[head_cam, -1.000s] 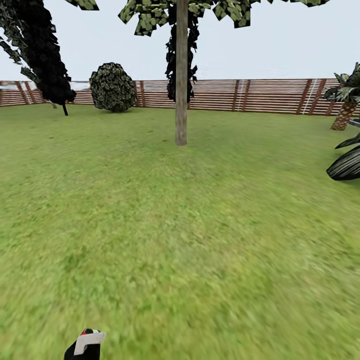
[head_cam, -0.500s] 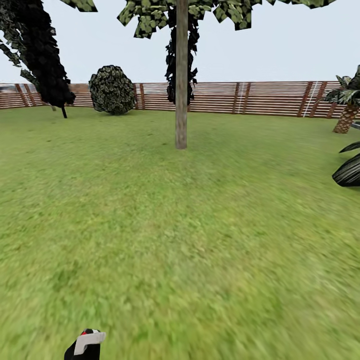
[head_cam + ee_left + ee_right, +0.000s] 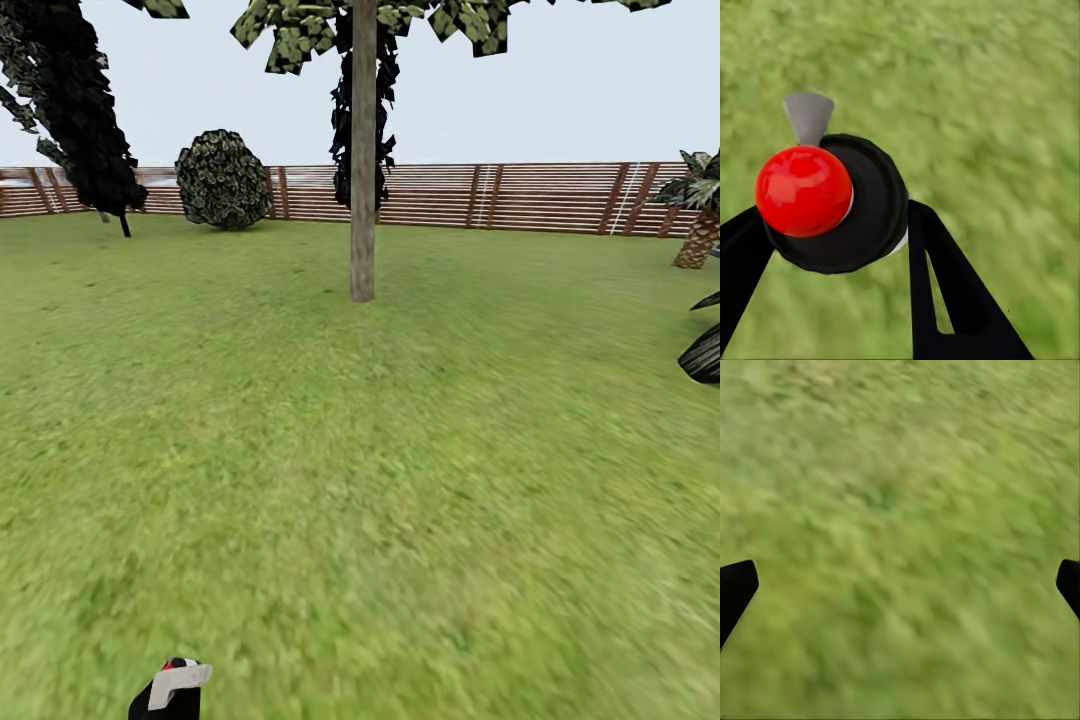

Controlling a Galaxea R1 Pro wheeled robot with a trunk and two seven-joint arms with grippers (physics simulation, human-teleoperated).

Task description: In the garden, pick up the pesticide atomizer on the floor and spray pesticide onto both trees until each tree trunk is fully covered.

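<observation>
Grass (image 3: 400, 480) fills most of the head view, and ahead stands one tree (image 3: 363, 180) with a bare grey-brown trunk, its blocky leaves cut off at the upper edge. Compared with a second ago the trunk's foot sits a little lower in the picture and the dark striped plant (image 3: 702, 352) at the right edge has slid further out of frame. The fence (image 3: 520, 195), the round bush (image 3: 222, 178) and the dark columnar tree (image 3: 80, 110) have shifted slightly too. Since the whole picture moves together, this reads as the robot rolling forward and turning a touch, not as anything in the garden moving.

The left gripper (image 3: 832, 247) is pinching the spray bottle (image 3: 840, 202): in the left wrist view its black body sits between the two dark fingers, with a red ball on top and a grey nozzle pointing away over the lawn. In the head view the bottle (image 3: 172, 688) shows at the lower edge, unchanged in place.

The right gripper (image 3: 900, 585) has its jaws spread wide, with only blurred grass between the two black fingertips (image 3: 733, 589).

My judgement: the pick-up is done and the robot is closing on the first trunk, which is still well apart from the nozzle, so spraying has not begun.
</observation>
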